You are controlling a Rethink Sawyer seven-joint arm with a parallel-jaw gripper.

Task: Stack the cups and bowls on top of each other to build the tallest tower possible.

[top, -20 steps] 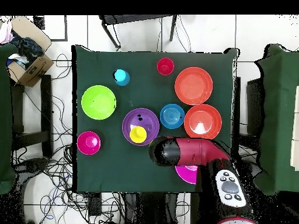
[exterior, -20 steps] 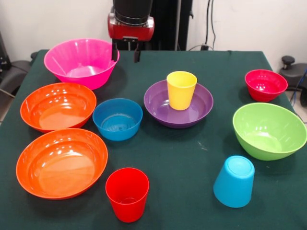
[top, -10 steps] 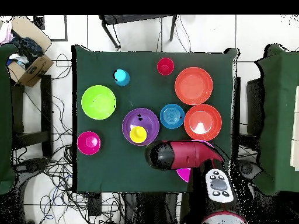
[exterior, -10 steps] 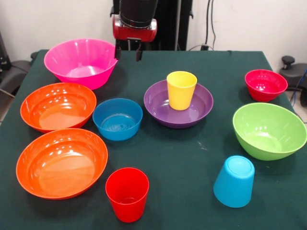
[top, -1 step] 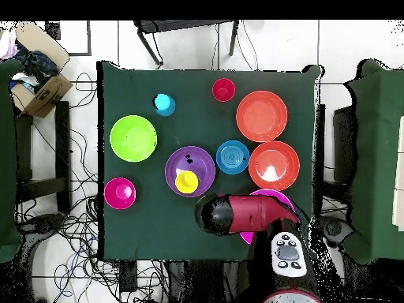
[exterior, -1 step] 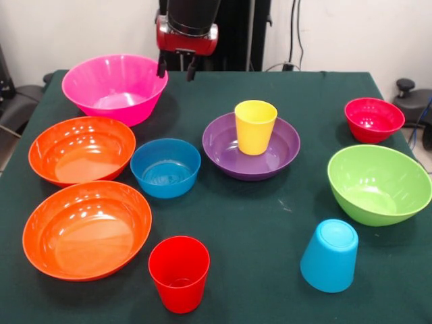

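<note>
You get bright, even light from above, with white glare patches inside the two orange bowls (exterior, -1 step: 82, 150) and the magenta bowl (exterior, -1 step: 115, 88), soft short shadows on the green bench (exterior, -1 step: 270, 223) beside the upturned light blue cup (exterior, -1 step: 330, 256), and everything in focus.

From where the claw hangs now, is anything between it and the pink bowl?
Nothing visible. The claw hangs open beside the pink bowl at its right rim. The nearest other thing, the purple bowl with the yellow cup, stands off to the side.
</note>
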